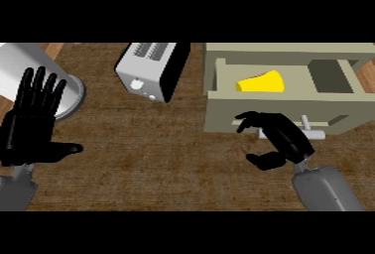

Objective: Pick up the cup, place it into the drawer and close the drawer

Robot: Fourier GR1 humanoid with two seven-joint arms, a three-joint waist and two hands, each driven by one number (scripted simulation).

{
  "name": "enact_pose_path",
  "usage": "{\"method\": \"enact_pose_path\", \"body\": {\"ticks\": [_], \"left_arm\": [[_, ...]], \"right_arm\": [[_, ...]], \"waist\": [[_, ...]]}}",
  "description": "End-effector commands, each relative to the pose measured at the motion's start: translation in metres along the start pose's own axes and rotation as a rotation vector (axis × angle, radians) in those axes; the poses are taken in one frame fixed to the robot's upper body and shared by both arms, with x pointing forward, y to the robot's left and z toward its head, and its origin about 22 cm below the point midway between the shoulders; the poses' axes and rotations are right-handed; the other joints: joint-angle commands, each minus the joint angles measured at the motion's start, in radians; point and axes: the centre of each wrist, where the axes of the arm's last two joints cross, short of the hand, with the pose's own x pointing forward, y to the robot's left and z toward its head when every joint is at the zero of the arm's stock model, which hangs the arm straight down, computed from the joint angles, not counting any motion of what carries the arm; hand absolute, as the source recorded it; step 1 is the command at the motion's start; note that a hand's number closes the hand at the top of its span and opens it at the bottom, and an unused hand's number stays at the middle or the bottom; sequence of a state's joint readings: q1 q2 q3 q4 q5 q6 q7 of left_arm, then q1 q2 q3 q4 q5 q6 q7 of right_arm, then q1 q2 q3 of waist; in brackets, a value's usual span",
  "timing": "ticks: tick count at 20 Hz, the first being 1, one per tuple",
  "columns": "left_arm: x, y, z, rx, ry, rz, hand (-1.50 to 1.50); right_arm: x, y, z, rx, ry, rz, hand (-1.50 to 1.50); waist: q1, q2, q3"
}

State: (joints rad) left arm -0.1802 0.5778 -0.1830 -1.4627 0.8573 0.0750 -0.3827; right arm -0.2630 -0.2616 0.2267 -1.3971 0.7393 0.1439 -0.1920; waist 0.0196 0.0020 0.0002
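A yellow cup (261, 82) lies on its side inside the open beige drawer (219, 74) at the upper right. My right hand (282, 136) hovers in front of the drawer's front panel (278, 111), beside its pale handle (311, 130), fingers curled and holding nothing. The left hand (33, 119) rests open at the left edge, fingers straight and pointing up, away from the drawer.
A silver toaster (150, 69) stands at the top centre. A whitish cylinder on a round grey base sits at the upper left, partly behind my left hand. Brown wooden counter (161, 158) fills the middle.
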Motion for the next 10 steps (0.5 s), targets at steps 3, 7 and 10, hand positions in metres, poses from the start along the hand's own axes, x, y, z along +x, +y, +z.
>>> {"method": "enact_pose_path", "body": {"ticks": [3, 7, 10], "left_arm": [[-0.001, 0.012, 0.009, 0.003, -0.022, -0.001, -1.50], [0.002, 0.030, 0.005, 0.023, -0.005, 0.024, -1.50], [-0.010, 0.021, 0.021, 0.008, -0.005, 0.009, -1.50]], "right_arm": [[-0.026, 0.025, -0.034, 0.068, 0.036, 0.061, -1.50], [-0.044, 0.034, -0.050, 0.068, 0.057, 0.035, -1.50], [-0.054, 0.021, -0.059, 0.086, 0.068, 0.004, -1.50]], "waist": [[-0.007, 0.001, 0.000], [-0.007, 0.002, 0.000], [-0.006, 0.001, 0.000]]}}
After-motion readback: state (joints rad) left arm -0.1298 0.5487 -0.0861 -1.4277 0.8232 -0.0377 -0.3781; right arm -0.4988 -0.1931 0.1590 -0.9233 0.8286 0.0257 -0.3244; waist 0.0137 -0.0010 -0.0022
